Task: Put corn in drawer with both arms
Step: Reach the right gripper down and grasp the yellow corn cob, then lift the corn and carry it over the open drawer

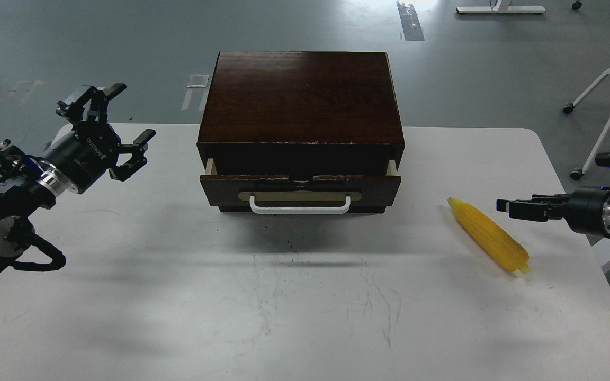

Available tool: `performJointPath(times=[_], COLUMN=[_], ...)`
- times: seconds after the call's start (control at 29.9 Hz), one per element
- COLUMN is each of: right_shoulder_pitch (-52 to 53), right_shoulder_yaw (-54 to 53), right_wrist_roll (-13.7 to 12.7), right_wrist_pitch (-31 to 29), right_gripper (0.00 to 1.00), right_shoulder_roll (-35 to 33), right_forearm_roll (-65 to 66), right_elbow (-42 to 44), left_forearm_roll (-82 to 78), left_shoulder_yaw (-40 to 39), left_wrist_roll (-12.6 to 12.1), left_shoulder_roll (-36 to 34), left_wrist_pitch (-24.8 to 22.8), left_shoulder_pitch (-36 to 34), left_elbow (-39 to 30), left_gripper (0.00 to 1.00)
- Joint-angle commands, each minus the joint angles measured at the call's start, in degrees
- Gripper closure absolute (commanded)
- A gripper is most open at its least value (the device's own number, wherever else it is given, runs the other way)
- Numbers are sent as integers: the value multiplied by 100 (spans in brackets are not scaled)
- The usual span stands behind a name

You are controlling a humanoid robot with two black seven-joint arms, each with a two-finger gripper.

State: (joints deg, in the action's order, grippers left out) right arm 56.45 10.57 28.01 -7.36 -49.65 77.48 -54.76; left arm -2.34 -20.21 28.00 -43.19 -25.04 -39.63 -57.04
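Left arm: one black jointed arm enters from the left edge and rises over the bench's far-left part, with a silver wrist ring and looped cables.
Left gripper point(109, 124): its jaws are spread wide, fingers splayed, holding nothing; white lettering runs along the black body.
Right arm: one black arm reaches in level from the right edge, with a silver ring at the wrist.
Right gripper point(517, 207): it points left toward the corn, just beside its far tip; the jaws are seen end-on and dark, so I cannot tell how far open they are. It holds nothing.
Corn point(489, 235): one bright yellow plastic cob, long and tapered, with a bumpy kernel surface. It lies flat on the bench's right side, slanting from far-left to near-right, well apart from the cabinet.
Cabinet point(302, 98): one boxy, glossy dark brown wooden cabinet at the bench's far centre.
Drawer point(299, 189): one wide, shallow drawer, pulled out a little, with pale sides showing.
Handle point(299, 205): one white bar over a tan oval plate.
Bench point(305, 307): one white, flat top with rounded corners, marked by faint dark scuffs.
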Motion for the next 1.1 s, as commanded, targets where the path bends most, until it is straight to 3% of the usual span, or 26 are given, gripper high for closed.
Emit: performJointPath(times=[0.0, 0.17, 0.23, 0.3, 0.37, 0.43, 0.5, 0.64, 0.9, 1.07], right_shoulder_pitch=[-29, -11, -29, -29, -29, -29, -29, -11, 191, 1112], right_shoulder_yaw=[331, 577, 674, 736, 780, 806, 815, 903, 850, 841], right_wrist_roll=[-1, -1, -1, -1, -1, -1, -1, -1, -1, -1], right_wrist_pitch=[410, 481, 490, 490, 490, 481, 481, 481, 490, 481], right_gripper=[3, 9, 18, 30, 56, 67, 71, 96, 100, 100], right_shoulder_roll=[183, 464, 474, 483, 491, 483, 491, 474, 351, -97], right_forearm_roll=[83, 83, 83, 83, 83, 83, 92, 83, 66, 13], right_elbow=[80, 247, 247, 247, 238, 229, 221, 212, 115, -341], left_forearm_roll=[-12, -12, -12, -21, -21, -21, -21, -21, -21, -21], left_shoulder_yaw=[0, -9, 0, 0, 0, 0, 0, 0, 0, -9], left_wrist_roll=[0, 0, 0, 0, 0, 0, 0, 0, 0, 0], left_shoulder_roll=[4, -5, -14, -23, -23, -14, -14, -14, -23, -40], left_wrist_pitch=[-1, -1, -1, -1, -1, -1, -1, -1, -1, -1], left_shoulder_pitch=[-10, -18, -18, -27, -27, -36, -36, -45, -54, -98], left_elbow=[0, 0, 0, 0, 0, 0, 0, 0, 0, 0], left_gripper=[1, 1, 1, 1, 1, 1, 1, 1, 1, 1])
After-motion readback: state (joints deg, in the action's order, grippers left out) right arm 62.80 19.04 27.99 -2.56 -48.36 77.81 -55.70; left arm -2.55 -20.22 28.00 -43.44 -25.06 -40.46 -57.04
